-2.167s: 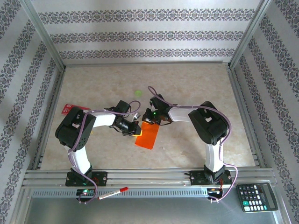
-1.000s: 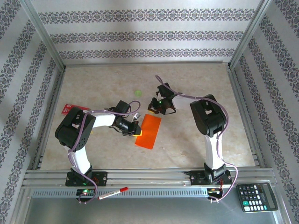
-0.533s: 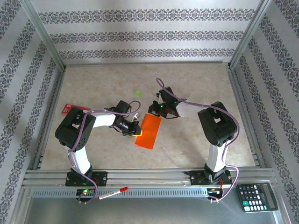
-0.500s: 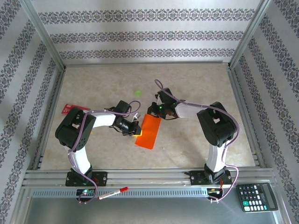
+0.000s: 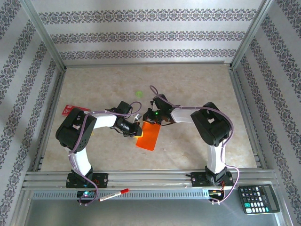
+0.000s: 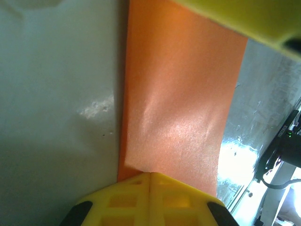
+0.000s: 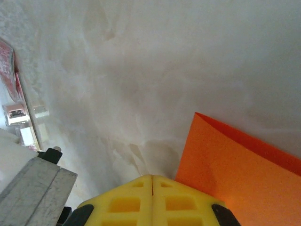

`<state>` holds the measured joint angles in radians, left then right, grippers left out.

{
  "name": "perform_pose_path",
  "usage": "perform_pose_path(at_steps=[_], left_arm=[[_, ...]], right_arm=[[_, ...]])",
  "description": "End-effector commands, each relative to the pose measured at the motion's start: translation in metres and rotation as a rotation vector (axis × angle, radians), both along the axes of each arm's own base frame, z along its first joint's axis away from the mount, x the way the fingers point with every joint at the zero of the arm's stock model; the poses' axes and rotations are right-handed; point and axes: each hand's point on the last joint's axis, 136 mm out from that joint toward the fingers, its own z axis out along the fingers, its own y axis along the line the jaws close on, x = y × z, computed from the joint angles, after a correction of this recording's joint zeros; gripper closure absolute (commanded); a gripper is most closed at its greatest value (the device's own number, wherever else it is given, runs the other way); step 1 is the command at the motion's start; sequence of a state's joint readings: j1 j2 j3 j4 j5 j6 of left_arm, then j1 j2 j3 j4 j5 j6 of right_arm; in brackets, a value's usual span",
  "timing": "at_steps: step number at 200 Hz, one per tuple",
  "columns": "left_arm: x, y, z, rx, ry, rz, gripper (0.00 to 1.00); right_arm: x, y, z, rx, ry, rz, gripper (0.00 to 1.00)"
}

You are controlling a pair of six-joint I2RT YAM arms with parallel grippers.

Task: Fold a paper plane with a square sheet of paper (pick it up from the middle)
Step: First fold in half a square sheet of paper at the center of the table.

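The square sheet of paper (image 5: 149,136) is bright orange and lies folded into a narrow rectangle on the table, between the two arms. My left gripper (image 5: 138,132) is shut, and its yellow tips (image 6: 150,175) press down on the sheet's (image 6: 183,94) near left edge. My right gripper (image 5: 150,120) is also shut, low at the sheet's far end. In the right wrist view its tips (image 7: 152,178) rest on bare table just beside the sheet's (image 7: 240,174) corner, where the upper layer lifts slightly. A yellow finger (image 6: 235,19) of the right gripper crosses the top of the left wrist view.
A small red card (image 5: 73,109) lies at the table's left, and it shows again as the red card (image 7: 8,80) in the right wrist view. A tiny green spot (image 5: 138,93) sits beyond the grippers. A pen (image 5: 115,194) and a calculator (image 5: 258,198) rest past the front rail. Aluminium frame rails border the table.
The right gripper, raised and farther back a second ago, has come down and forward to the sheet's far end. The left arm and the sheet have not moved.
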<state>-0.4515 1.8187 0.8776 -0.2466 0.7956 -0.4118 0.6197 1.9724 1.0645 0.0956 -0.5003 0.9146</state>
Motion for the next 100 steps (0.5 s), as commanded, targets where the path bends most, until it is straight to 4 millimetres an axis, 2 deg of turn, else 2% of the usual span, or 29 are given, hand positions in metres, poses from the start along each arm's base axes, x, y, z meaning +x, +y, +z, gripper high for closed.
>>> perform_pose_path(at_steps=[1, 48, 100], left_arm=[[-0.053, 0.041, -0.057, 0.281, 0.189, -0.004, 1.00], [-0.056, 0.043, -0.060, 0.287, 0.196, -0.001, 1.00], [-0.060, 0.046, -0.063, 0.296, 0.204, -0.008, 1.00]], right_arm=[[0.000, 0.004, -0.010, -0.012, 0.024, 0.008, 0.98], [0.014, -0.025, -0.035, -0.129, 0.062, -0.040, 0.99], [0.041, -0.051, -0.039, -0.198, 0.053, -0.111, 0.99]])
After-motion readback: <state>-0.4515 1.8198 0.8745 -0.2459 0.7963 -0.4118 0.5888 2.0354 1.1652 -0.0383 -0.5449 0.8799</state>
